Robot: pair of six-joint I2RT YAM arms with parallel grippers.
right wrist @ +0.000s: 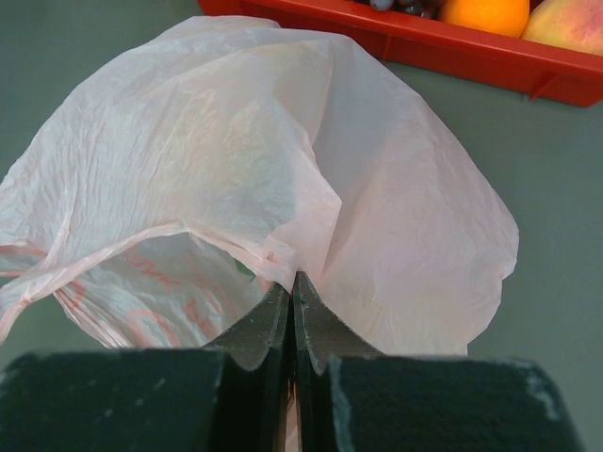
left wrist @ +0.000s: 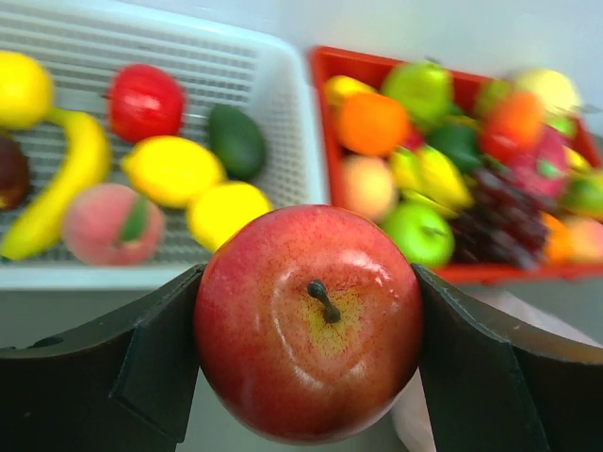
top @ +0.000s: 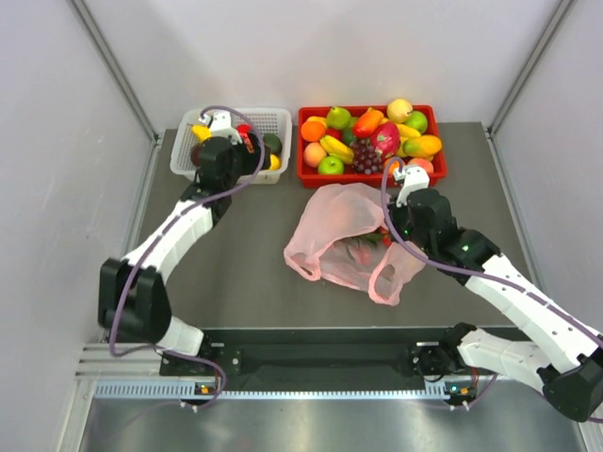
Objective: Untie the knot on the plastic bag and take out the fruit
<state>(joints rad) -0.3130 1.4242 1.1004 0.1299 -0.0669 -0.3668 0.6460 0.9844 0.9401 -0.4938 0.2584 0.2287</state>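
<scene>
The pink plastic bag (top: 334,218) lies mid-table with its mouth held open and its two handle loops apart; the knot is out of view. My right gripper (top: 391,229) is shut on the bag's rim (right wrist: 283,254), with thin plastic pinched between its fingertips (right wrist: 294,282). Some fruit (top: 363,250) shows dimly through the plastic inside the bag. My left gripper (top: 224,141) hangs at the near edge of the white basket (top: 184,143), its jaws closed on a red apple (left wrist: 308,320) held stem-up.
The white basket (left wrist: 283,85) holds a banana, lemons, a peach, an avocado and a red fruit. To its right stands a red tray (top: 367,181) heaped with fruit; its edge (right wrist: 452,52) is just beyond the bag. Grey walls border the table.
</scene>
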